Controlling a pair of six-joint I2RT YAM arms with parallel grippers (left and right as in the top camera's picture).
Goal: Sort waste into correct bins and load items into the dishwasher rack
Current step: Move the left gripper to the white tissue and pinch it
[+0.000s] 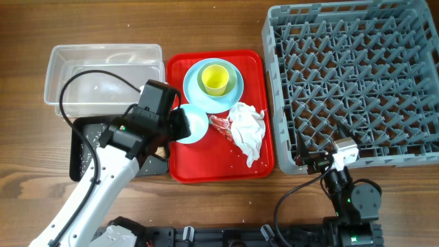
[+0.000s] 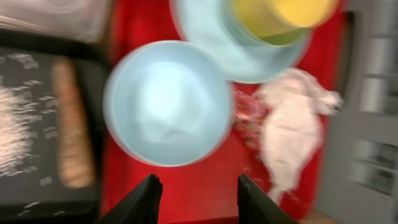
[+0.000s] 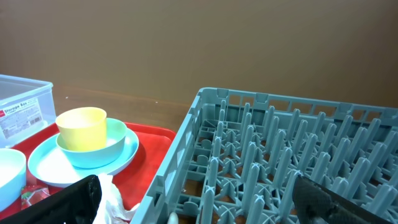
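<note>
The small light blue bowl (image 1: pixel 194 127) (image 2: pixel 166 102) sits on the red tray's left side. My left gripper (image 1: pixel 176 125) (image 2: pixel 196 190) hovers over it, open and empty. The light blue plate (image 1: pixel 230 96) (image 2: pixel 217 53) holds the pale green bowl (image 1: pixel 233 77) (image 3: pixel 112 146) and the yellow cup (image 1: pixel 214 79) (image 3: pixel 81 127). The white napkin (image 1: pixel 247 130) (image 2: pixel 292 130) and the red wrapper (image 1: pixel 221 125) (image 2: pixel 249 112) lie beside them. The brown stick (image 2: pixel 71 130) and white crumbs (image 2: pixel 18 130) lie in the black tray (image 1: pixel 81 151). My right gripper (image 1: pixel 321 162) (image 3: pixel 199 208) is open and empty at the front left corner of the dishwasher rack (image 1: pixel 357 82) (image 3: pixel 292 168).
The clear tub (image 1: pixel 103 68) (image 3: pixel 22 106) stands at the back left, behind the black tray. The flat red serving tray (image 1: pixel 206 165) lies between the bins and the rack. My left arm covers much of the black tray in the overhead view.
</note>
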